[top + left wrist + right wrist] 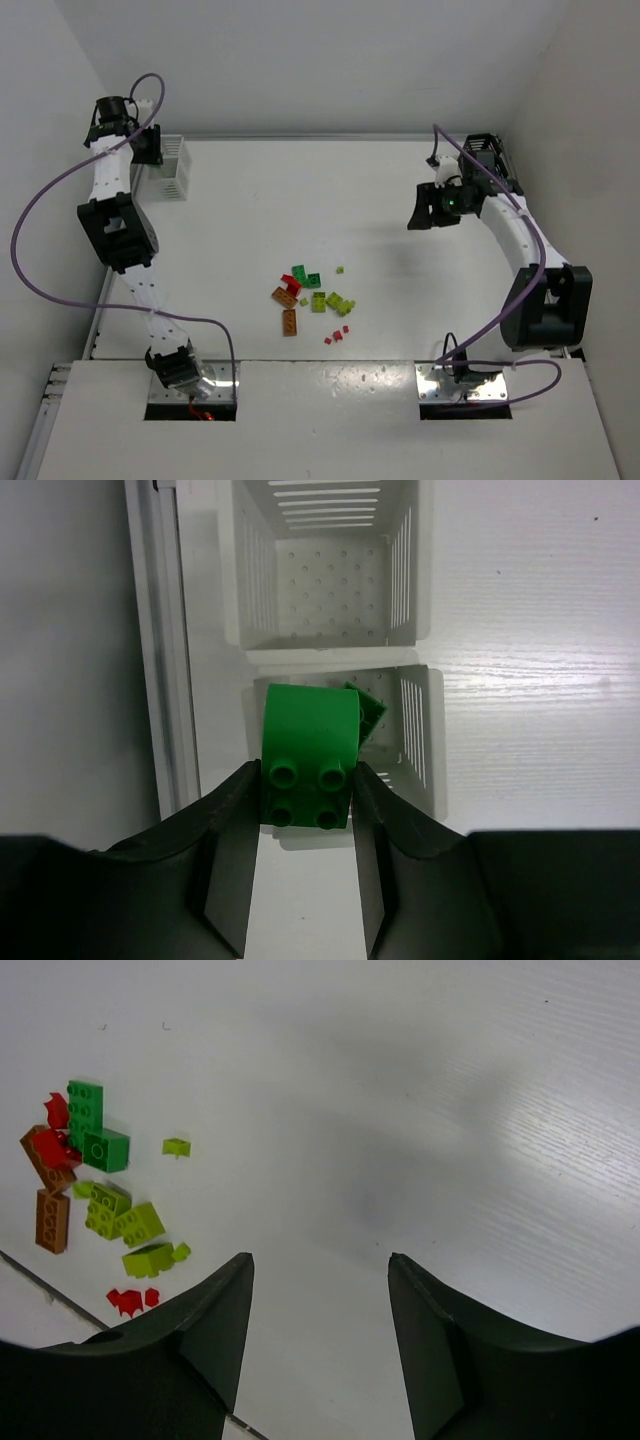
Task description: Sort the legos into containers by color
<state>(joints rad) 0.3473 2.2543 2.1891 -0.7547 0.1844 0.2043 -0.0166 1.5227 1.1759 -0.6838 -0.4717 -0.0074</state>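
**Over the far-left corner: green brick (308,742) above white bin (425,730)**

At that corner of the desk (300,200) the left gripper (305,792) hangs, jaws clamped on 1 green brick. By the right edge, the right gripper (320,1295) shows jaws wide, gripping nothing. Loose legos (310,295) lie mid-desk.

We see a white table (300,200) with a loose cluster of legos (310,297) near its middle, in red, orange, green and lime. A white slatted container (178,160) stands at its far left corner.
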